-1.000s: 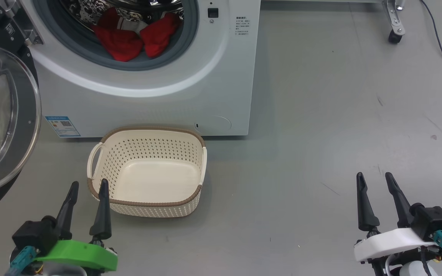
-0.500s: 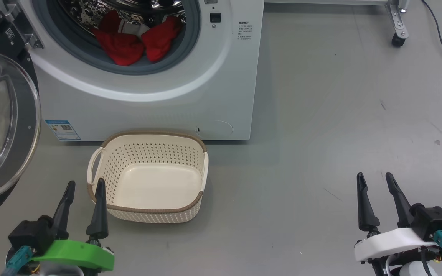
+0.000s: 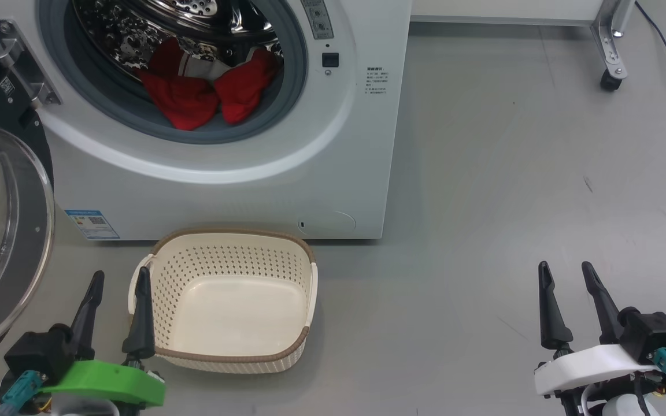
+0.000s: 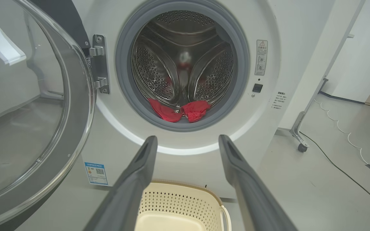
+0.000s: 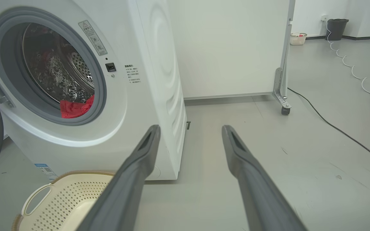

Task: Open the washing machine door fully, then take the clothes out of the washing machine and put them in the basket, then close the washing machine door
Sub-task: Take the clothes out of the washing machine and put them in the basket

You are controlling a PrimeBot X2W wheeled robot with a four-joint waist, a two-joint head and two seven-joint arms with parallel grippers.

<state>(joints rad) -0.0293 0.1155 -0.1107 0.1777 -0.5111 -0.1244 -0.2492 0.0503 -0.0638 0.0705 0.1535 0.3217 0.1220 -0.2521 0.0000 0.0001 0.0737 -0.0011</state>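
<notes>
View tilted up since earlier — clothes (image 3: 206, 95) in washing machine (image 3: 223, 190), not yet in basket (image 3: 232, 232); left pincer (image 3: 121, 273), right pincer (image 3: 565, 266) released.

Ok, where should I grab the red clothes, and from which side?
Probably the raised bunch of the red clothes at the front of the drum, just behind the grey door seal. Come straight in from the front, slightly from above, with the open left gripper; the folds heap upward there, giving fabric to pinch.

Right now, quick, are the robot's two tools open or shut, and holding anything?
Left tool: open, holding nothing.
Right tool: open, holding nothing.
</notes>
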